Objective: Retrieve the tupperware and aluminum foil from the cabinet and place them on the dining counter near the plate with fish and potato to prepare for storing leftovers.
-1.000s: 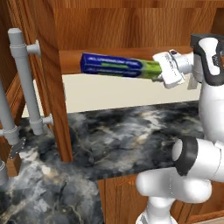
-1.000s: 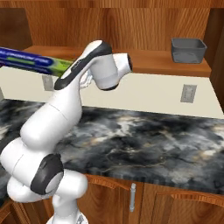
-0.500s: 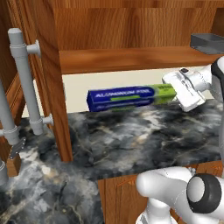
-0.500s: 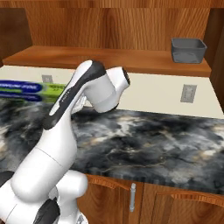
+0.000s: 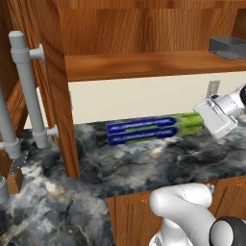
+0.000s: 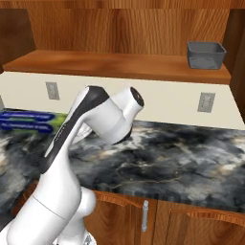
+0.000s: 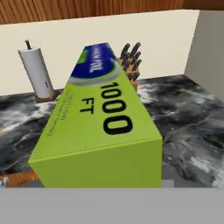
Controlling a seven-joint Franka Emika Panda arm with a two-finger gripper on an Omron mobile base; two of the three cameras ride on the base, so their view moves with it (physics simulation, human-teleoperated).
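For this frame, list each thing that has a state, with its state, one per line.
aluminum foil: held by its green end, lying level, low over the marbled counter.
gripper: shut on the foil box.
tupperware: upright on the cabinet shelf, untouched.
cabinet door: swung open.
paper towel roll: standing upright.
knife block: knives in it.

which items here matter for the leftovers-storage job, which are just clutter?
Job:
aluminum foil, held at its green end by the gripper
tupperware, on the cabinet shelf

Clutter:
paper towel roll
knife block
wall outlets
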